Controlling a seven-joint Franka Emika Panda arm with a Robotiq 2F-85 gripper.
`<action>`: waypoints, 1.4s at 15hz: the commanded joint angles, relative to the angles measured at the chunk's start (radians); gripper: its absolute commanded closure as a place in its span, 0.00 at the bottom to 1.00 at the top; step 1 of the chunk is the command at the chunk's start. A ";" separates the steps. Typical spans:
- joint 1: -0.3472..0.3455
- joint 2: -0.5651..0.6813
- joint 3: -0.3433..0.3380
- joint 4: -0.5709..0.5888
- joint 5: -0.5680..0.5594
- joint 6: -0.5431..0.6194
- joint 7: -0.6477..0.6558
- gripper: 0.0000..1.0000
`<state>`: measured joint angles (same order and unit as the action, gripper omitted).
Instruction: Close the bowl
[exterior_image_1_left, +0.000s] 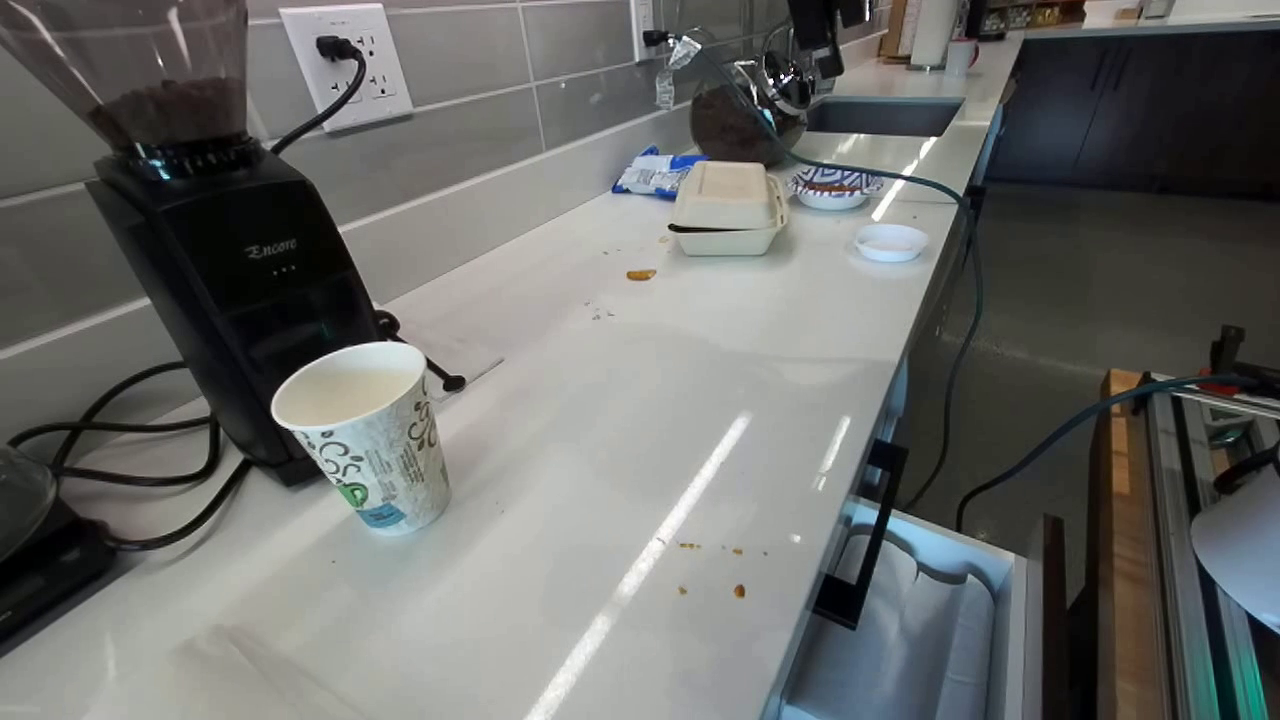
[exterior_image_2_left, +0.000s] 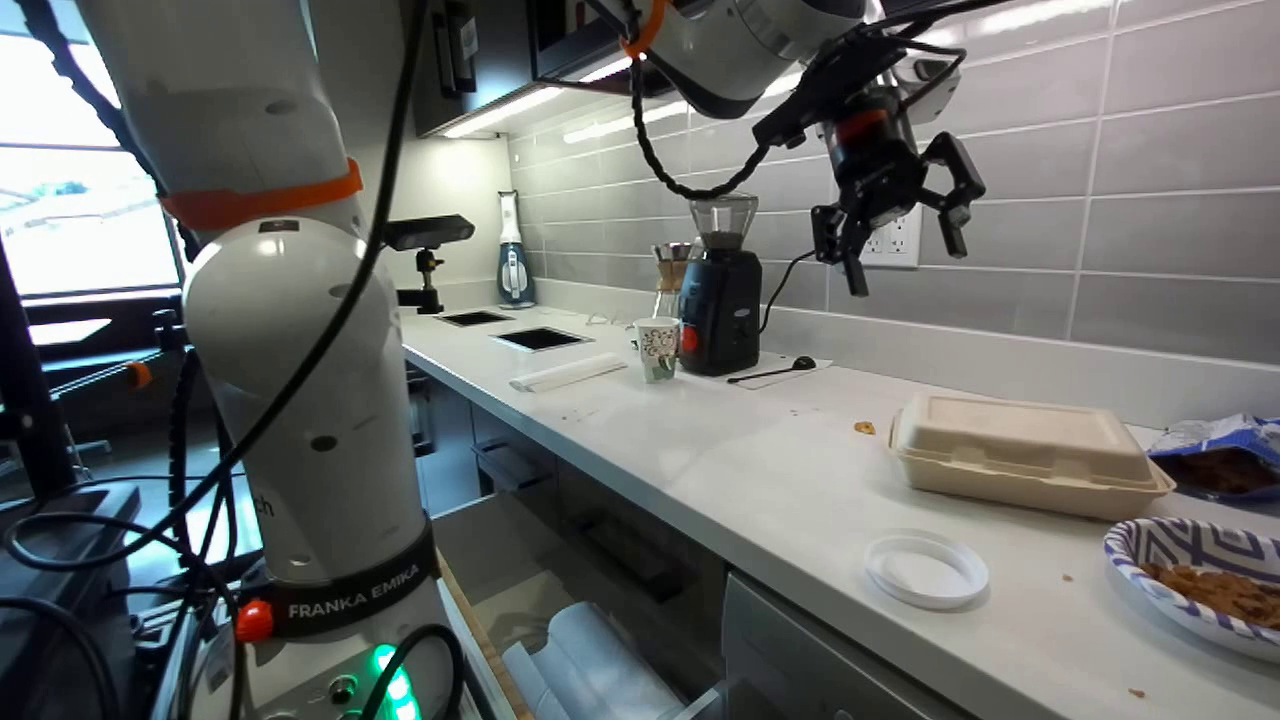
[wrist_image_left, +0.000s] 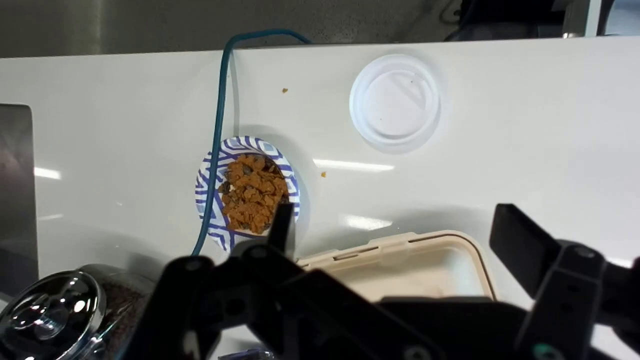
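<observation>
The pale beige clamshell box, the bowl of the task, lies on the counter in both exterior views (exterior_image_1_left: 728, 205) (exterior_image_2_left: 1020, 450). Its lid lies over its base. A narrow dark gap shows between lid and base at a front corner in an exterior view. In the wrist view the box (wrist_image_left: 400, 270) shows below the jaws, partly hidden by the gripper, with a thin dark slit along its rim. My gripper (exterior_image_2_left: 907, 262) is open and empty, high above the counter; its fingers stand wide apart in the wrist view (wrist_image_left: 395, 217). Its lower part shows at the top of an exterior view (exterior_image_1_left: 822, 45).
A blue-and-white bowl (wrist_image_left: 260, 145) of cereal and a white round lid (exterior_image_2_left: 927, 568) lie near the box. A blue bag (exterior_image_1_left: 655, 175) and a glass jar (exterior_image_1_left: 735, 125) stand behind it. A teal cable (wrist_image_left: 220, 110) crosses the bowl. A paper cup (exterior_image_1_left: 375, 450) stands by the grinder (exterior_image_1_left: 240, 270).
</observation>
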<state>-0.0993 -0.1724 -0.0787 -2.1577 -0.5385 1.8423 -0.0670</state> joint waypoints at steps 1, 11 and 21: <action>-0.006 -0.155 -0.035 -0.151 0.042 0.136 -0.038 0.00; 0.000 -0.259 -0.113 -0.246 0.240 0.235 -0.198 0.00; -0.010 -0.230 -0.091 -0.263 0.234 0.390 -0.202 0.00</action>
<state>-0.0976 -0.4028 -0.1806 -2.4225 -0.3115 2.2341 -0.2642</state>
